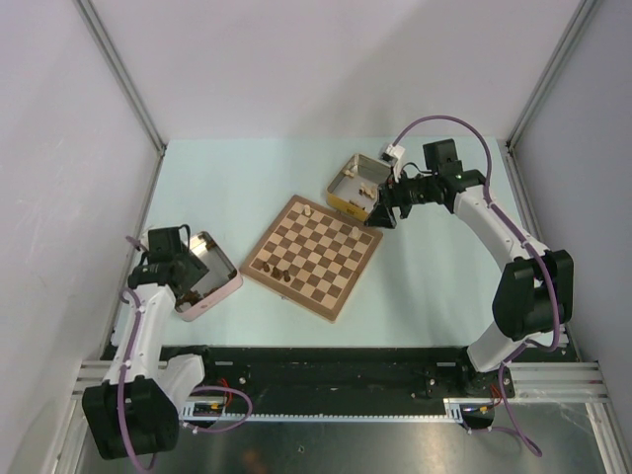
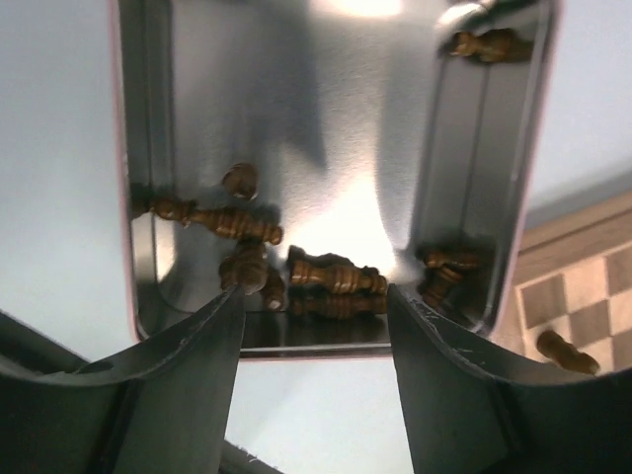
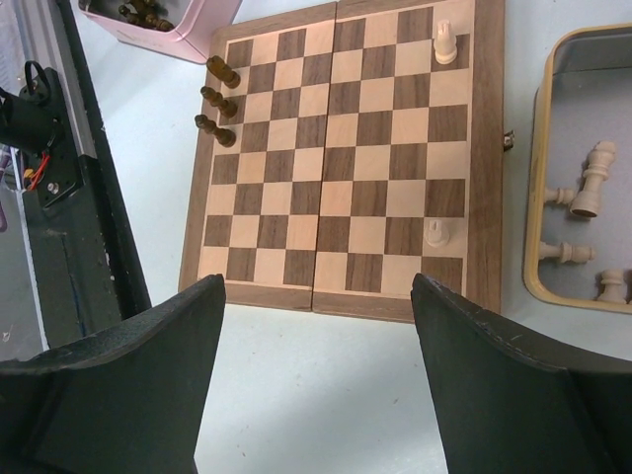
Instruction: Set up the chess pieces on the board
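Note:
The board [image 1: 314, 259] lies tilted mid-table. Three dark brown chess pieces [image 1: 276, 271] stand near its left edge, and a pale piece [image 1: 309, 210] stands near the far corner. In the right wrist view the board [image 3: 346, 148] carries the three dark pieces [image 3: 219, 101] and two pale pieces [image 3: 446, 41] [image 3: 435, 233]. My left gripper [image 2: 316, 306] is open and empty over the pink tin [image 2: 148, 197], which holds several dark pieces [image 2: 331, 276]. My right gripper [image 3: 318, 296] is open and empty above the table by the board's edge.
The yellow tin [image 3: 538, 197] with several pale pieces [image 3: 592, 183] sits beside the board's far right corner, also in the top view [image 1: 354, 186]. The pink tin [image 1: 212, 272] sits left of the board. Metal frame posts and walls bound the table.

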Robot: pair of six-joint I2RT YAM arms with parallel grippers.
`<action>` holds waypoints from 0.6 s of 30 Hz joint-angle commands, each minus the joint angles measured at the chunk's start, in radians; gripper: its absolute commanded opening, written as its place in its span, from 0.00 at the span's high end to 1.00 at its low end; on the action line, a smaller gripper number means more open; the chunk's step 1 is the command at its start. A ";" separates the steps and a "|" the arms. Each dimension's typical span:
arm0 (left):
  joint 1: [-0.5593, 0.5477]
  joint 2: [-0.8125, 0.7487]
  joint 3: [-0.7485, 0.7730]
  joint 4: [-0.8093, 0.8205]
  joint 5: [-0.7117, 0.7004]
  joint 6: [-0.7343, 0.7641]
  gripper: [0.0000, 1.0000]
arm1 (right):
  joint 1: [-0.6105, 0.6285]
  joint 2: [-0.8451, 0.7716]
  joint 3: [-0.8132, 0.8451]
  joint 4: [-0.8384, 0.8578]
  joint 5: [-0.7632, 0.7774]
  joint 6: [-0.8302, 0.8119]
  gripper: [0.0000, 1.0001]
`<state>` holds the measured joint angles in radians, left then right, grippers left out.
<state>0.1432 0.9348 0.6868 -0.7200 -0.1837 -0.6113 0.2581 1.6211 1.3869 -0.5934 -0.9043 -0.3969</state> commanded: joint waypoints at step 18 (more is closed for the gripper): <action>0.081 0.199 -0.006 0.027 -0.034 -0.041 0.62 | -0.023 -0.003 -0.003 0.003 -0.031 -0.011 0.19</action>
<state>0.2142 1.1229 0.6762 -0.7174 -0.2394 -0.6533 0.2394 1.6230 1.3869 -0.5941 -0.9161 -0.3969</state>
